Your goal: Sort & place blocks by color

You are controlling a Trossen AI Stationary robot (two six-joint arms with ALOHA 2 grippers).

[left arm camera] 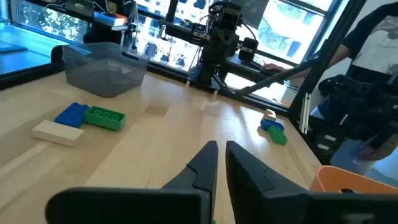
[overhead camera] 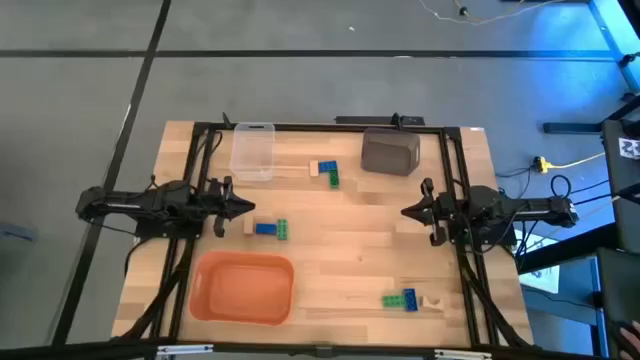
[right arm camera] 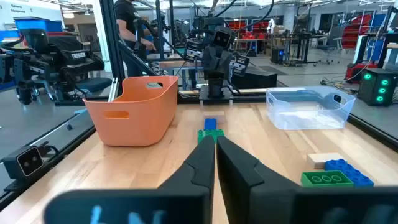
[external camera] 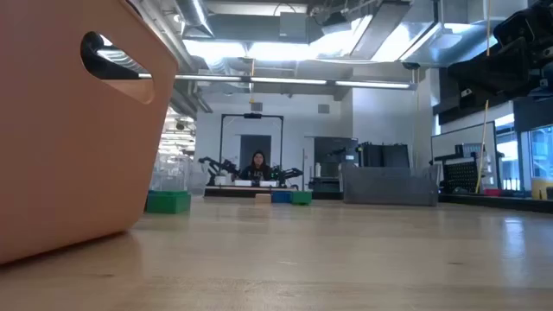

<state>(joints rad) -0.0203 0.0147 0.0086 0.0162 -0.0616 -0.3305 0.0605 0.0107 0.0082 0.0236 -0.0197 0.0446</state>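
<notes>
Blocks: none are sorted yet; you have three loose clusters on the surface (overhead camera: 350, 245), each mixing blue, green and tan, so every piece needs pulling apart before it goes in a bin.
Left pincer (overhead camera: 243, 206): clenched on nothing, fingers nearly touching, parked just left of the orange bin's far edge; it sits high and clear, likely waiting.
Orange bin (overhead camera: 241, 288): your landmark, at the near left of the surface.
Near cluster (overhead camera: 266, 229): just beyond the orange bin, closest to the left pincer, so take it first.
Clear bin (overhead camera: 252, 150): well beyond the orange bin, empty as far as you can see.
Far cluster (overhead camera: 325, 171): beyond and right of the orange bin, between the clear bin and the grey bin (overhead camera: 390, 152).
Right cluster (overhead camera: 410, 299): level with the orange bin, well to its right.
Right pincer (overhead camera: 409, 212): clenched, empty, far right of the orange bin.
</notes>
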